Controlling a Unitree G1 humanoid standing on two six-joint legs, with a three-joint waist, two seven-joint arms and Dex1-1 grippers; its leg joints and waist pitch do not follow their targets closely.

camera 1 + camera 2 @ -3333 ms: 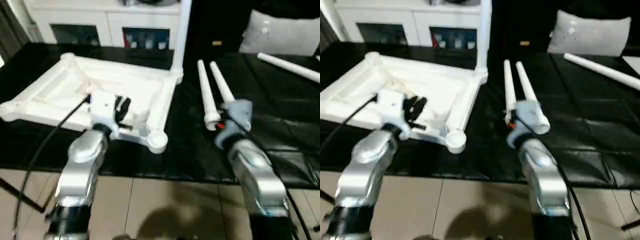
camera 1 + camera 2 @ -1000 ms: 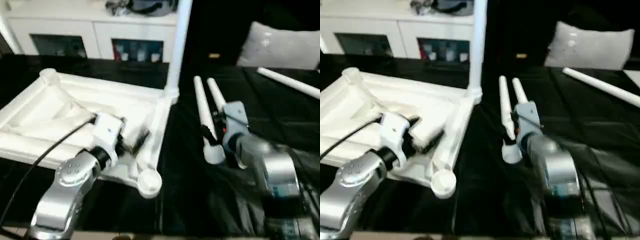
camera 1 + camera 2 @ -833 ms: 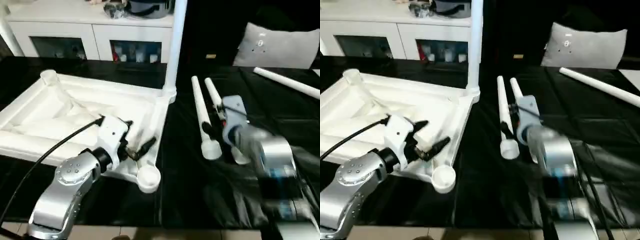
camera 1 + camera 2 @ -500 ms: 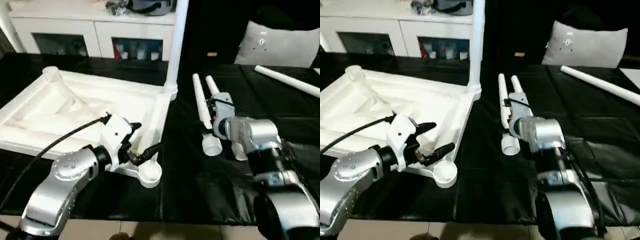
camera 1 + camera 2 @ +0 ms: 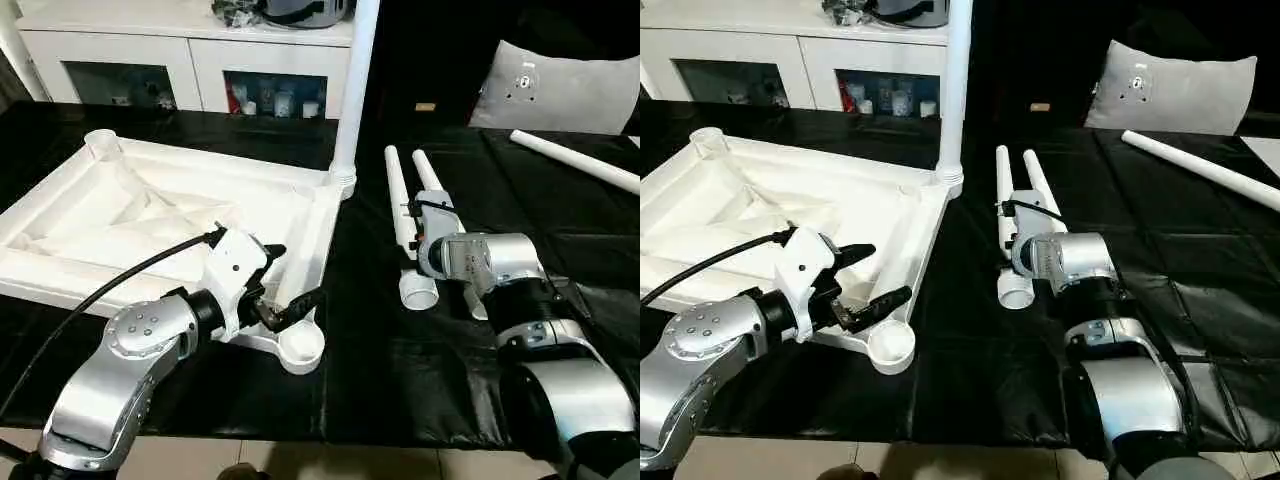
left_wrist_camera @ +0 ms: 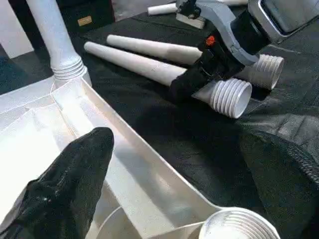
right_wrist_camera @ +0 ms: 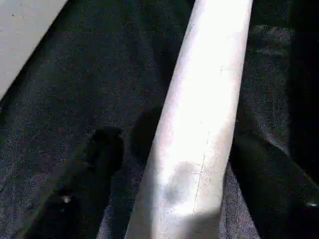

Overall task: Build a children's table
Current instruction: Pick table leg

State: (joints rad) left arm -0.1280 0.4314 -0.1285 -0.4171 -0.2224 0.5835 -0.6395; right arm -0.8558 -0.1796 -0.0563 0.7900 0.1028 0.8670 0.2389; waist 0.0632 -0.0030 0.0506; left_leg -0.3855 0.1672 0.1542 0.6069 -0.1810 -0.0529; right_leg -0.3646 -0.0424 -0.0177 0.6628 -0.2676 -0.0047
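The right gripper [image 7: 169, 164] has its two black fingers spread to either side of a long round tapered white plastic leg [image 5: 402, 223], not yet pinching it. The left gripper [image 5: 282, 283] hangs wide open over the rim of the upturned white plastic tabletop [image 5: 120, 215], near its round corner socket [image 5: 301, 346]. All lies on a black quilted mat [image 5: 400, 370], with one leg upright in the far socket [image 5: 354, 90], a white glass-doored cabinet [image 5: 180, 60] and a grey cushion [image 5: 560, 90] behind.

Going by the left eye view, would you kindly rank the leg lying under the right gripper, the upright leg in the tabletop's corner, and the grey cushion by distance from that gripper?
From the right gripper:
1. Lying leg, between its fingers, on the black cover.
2. Upright leg, to its left, in the tabletop's far corner socket.
3. Grey cushion, far back on the right.
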